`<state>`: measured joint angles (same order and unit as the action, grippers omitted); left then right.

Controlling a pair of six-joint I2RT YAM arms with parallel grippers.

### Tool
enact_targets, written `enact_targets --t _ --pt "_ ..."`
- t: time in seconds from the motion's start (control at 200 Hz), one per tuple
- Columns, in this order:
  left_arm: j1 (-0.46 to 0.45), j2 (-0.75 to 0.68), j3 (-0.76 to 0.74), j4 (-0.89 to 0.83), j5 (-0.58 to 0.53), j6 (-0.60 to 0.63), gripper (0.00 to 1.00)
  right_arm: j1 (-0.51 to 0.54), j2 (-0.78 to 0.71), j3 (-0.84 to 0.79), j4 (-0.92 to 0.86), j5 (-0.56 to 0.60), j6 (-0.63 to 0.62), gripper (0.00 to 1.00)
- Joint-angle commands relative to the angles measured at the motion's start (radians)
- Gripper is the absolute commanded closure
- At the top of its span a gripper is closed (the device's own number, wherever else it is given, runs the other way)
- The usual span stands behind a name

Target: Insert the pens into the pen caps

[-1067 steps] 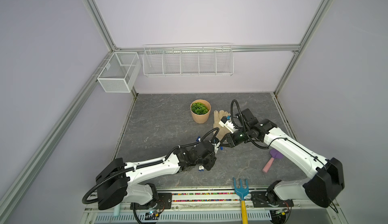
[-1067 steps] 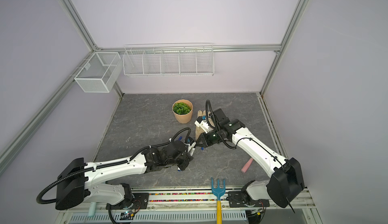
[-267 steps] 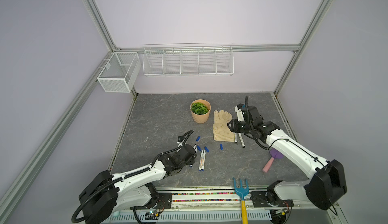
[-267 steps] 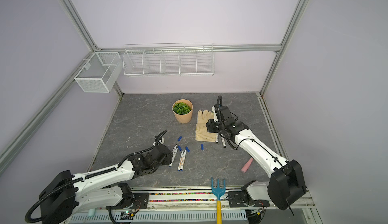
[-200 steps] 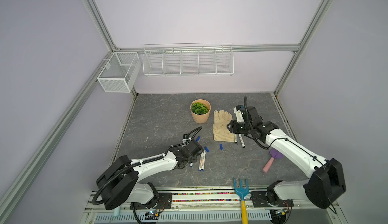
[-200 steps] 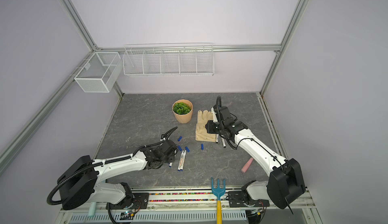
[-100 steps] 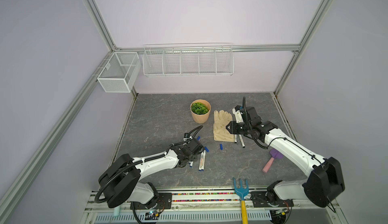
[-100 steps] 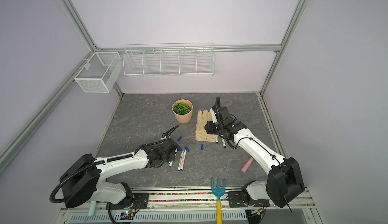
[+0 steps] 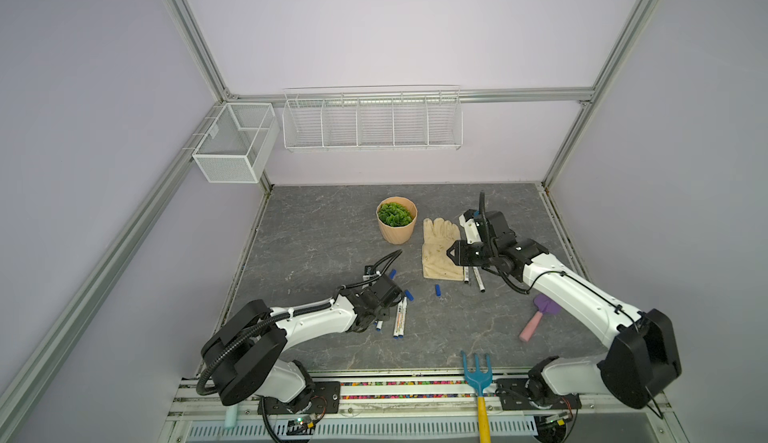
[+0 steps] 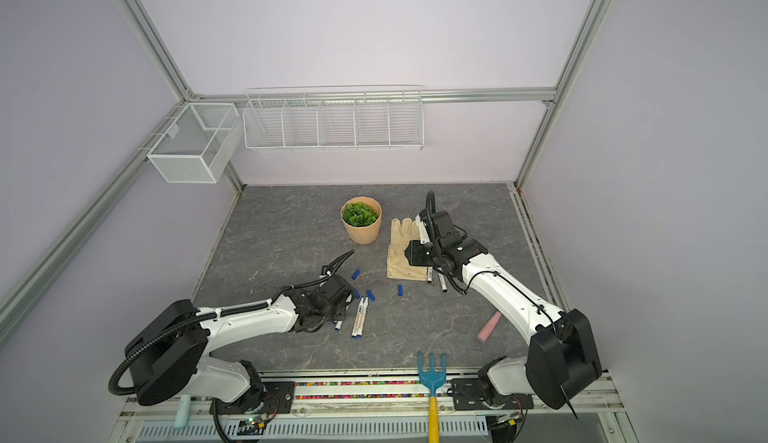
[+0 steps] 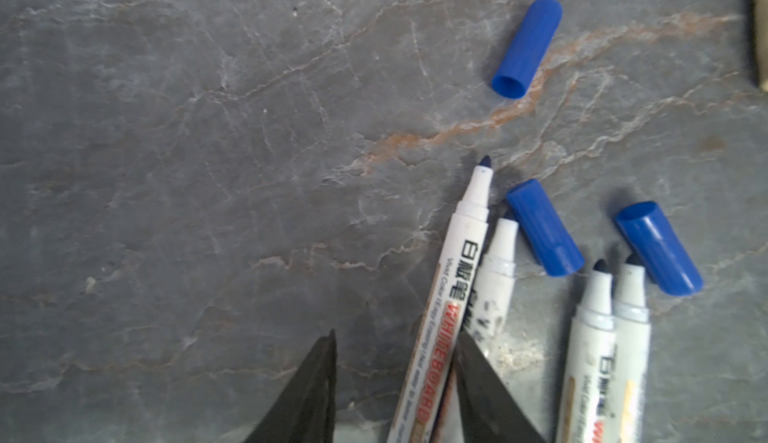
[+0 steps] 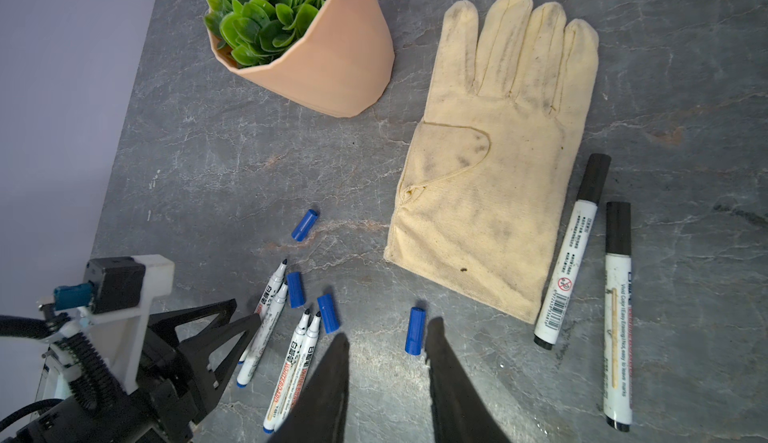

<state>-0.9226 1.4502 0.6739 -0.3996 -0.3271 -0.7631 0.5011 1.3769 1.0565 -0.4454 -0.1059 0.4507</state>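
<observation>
Where the left pincer [image 11: 397, 335] sits low over the grey desk [image 11: 166, 171], its jaws stand moderately apart. One uncapped pen [image 11: 451, 295] lies between them, its barrel against one jaw and clear of the other, so it is straddled, not clamped. A second bare pen [image 11: 496, 270] lies pressed alongside it. A pair of bare pens [image 11: 594, 316] rests side by side just beyond, and all four point their blue tips the same way. One blue cap [image 11: 544, 227] lies just beside the second pen's tip, and another blue cap [image 11: 658, 247] sits by the pair's tips. A lone blue cap [image 11: 527, 48] lies well apart from them.

Across the desk, the right pincer [image 12: 388, 328] hangs near the cuff of the cream glove [image 12: 494, 150], jaws narrowly apart and gripping nothing. A fourth blue cap [image 12: 415, 331] lies on the desk close by its jaw tips. On the glove's side away from the plant pot [image 12: 332, 67], two black-capped pens [image 12: 569, 254] lie nearly parallel, just apart.
</observation>
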Motion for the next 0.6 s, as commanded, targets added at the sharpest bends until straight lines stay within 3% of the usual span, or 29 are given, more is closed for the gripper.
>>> enact_targets --t 0.0,0.385,0.595 --pt "0.005 0.021 -0.008 0.005 0.006 -0.003 0.62 0.002 -0.004 0.014 -0.024 -0.006 -0.017 0.65" --pt "0.005 0.089 -0.002 0.047 0.121 -0.024 0.79 0.003 -0.011 0.013 -0.033 0.005 -0.015 0.66" --pt "0.005 0.044 0.003 0.012 0.051 -0.052 0.98 0.006 -0.030 -0.011 -0.021 -0.021 -0.002 0.65"
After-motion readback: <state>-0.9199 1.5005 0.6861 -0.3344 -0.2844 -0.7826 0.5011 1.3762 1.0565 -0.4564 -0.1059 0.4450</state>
